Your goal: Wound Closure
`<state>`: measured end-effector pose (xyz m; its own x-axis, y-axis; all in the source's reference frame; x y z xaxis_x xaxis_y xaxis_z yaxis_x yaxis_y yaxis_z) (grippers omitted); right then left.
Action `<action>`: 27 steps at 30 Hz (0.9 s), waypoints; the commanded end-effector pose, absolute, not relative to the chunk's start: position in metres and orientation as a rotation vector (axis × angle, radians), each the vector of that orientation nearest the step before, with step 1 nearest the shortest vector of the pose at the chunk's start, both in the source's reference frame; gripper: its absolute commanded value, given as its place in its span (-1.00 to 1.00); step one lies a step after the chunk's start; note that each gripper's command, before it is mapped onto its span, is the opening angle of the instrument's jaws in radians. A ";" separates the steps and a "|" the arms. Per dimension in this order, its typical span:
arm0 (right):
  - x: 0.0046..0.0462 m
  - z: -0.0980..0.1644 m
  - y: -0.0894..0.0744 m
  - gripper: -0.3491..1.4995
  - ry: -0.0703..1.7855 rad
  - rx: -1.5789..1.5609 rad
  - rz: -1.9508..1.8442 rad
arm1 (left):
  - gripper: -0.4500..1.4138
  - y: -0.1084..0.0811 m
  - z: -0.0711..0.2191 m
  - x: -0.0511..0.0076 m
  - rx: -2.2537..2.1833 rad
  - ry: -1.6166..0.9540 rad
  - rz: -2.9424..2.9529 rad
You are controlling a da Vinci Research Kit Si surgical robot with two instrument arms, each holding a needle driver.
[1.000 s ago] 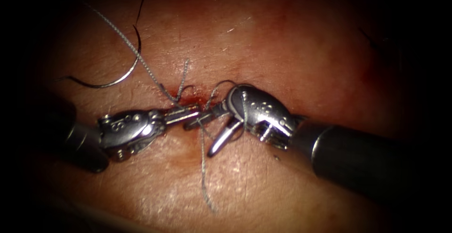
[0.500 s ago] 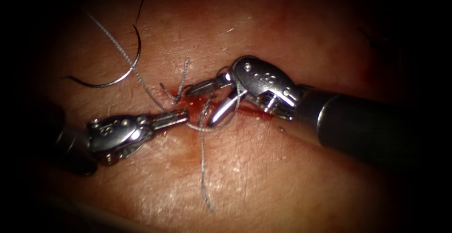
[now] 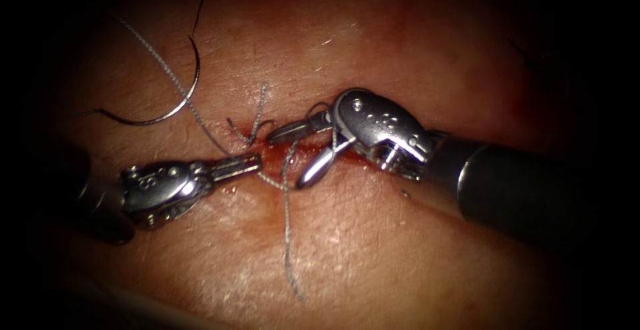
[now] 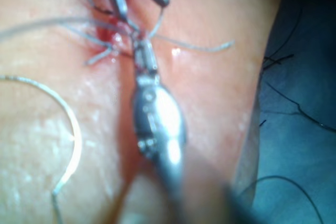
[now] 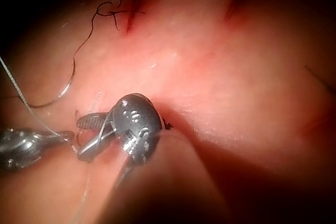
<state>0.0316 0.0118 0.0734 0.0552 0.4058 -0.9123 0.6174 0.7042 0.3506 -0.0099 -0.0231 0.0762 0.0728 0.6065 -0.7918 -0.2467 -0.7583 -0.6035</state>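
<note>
1. Pale, glistening tissue fills the bench scene, its cut running across the middle with red fluid pooled along it.
2. Well to the left of the stitch site, the curved needle lies free on the surface, held by neither tool and not in the tissue.
3. Thread crosses the cut, one strand trailing down the near side, short ends standing up beside the wound.
4. On the left, the left tool has its jaws pressed together on the thread at the cut's edge.
5. From the right, the right tool stands with jaws spread wide and empty, thread looped around it.
6. Judged from this layout, a knot is being tied; the next move calls for a secure grip on a free strand.
</note>
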 end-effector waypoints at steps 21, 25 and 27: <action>0.0345 0.073 0.006 -0.25 1.424 0.988 -0.523 | -1.00 -0.024 0.077 -0.0101 -1.724 -0.355 1.757; 0.0350 0.073 0.006 -0.25 1.389 0.994 -0.590 | -1.00 -0.024 0.077 -0.0102 -1.725 -0.361 1.760; 0.0361 0.073 0.006 -0.22 1.351 0.997 -0.668 | -1.00 -0.024 0.077 -0.0103 -1.724 -0.364 1.762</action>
